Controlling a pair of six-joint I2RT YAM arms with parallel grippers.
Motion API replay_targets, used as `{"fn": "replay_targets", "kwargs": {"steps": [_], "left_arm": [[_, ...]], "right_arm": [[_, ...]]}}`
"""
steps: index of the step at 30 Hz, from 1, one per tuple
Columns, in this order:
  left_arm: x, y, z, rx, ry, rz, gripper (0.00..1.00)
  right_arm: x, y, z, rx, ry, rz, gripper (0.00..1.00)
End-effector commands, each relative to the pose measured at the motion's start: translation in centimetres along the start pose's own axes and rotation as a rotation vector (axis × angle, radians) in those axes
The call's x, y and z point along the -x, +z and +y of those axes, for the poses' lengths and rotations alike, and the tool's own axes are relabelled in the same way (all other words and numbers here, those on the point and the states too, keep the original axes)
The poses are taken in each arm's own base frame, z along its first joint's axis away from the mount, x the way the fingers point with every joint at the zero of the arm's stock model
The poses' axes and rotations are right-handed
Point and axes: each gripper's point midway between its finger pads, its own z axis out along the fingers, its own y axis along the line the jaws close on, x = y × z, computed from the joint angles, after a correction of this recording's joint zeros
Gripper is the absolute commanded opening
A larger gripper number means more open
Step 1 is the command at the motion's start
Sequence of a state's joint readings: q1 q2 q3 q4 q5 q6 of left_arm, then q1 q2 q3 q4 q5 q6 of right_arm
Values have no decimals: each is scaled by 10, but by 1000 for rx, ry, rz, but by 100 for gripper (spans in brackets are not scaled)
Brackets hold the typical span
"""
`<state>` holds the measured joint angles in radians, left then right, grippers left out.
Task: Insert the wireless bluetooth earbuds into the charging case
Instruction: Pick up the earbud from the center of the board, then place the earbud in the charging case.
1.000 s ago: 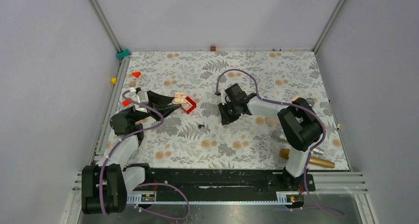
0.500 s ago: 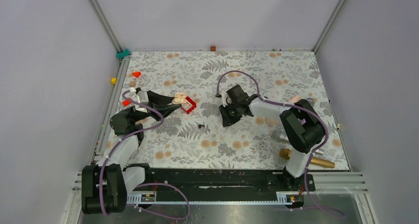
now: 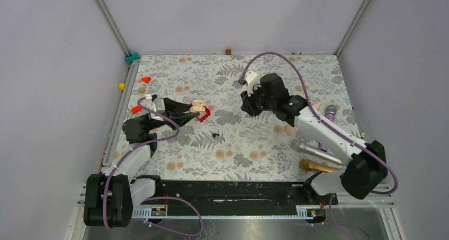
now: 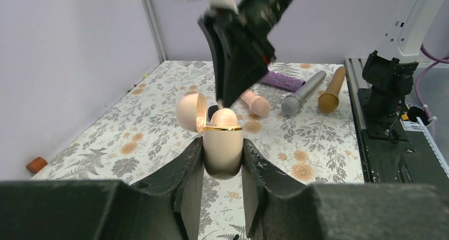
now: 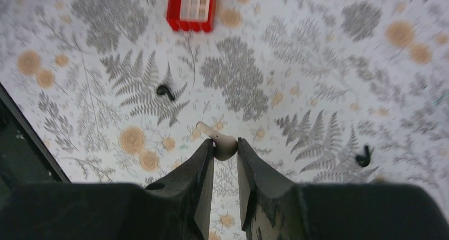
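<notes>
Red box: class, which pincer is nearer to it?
Left. The left pincer, gripping the open case, sits right beside the red box; the right pincer, holding an earbud, is farther off.

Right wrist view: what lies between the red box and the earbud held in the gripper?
A black earbud lies on the floral cloth, just off the line to the beige earbud; the right wrist view shows it.

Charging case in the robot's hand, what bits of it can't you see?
Left wrist view: the charging case has its lower sides covered by the left gripper fingers, and its rim hides the slots inside.
Top view: it is too small to show what is inside.
Right wrist view: it is out of frame; only the right gripper with a beige earbud shows.
</notes>
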<state>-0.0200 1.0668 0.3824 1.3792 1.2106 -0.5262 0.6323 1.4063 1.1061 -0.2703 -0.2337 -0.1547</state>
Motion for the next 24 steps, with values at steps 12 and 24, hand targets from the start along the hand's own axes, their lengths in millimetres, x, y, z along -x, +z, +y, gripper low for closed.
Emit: {"fn": "replay_targets", "kwargs": {"steps": [12,24], "left_arm": [[-15,20,29,63,191,89,0],[-29,31,8,-7,197,110,0]], "right_arm": [[104,-64,62,169,131,-54,18],[88,-19,102,229,130,89,18]]}}
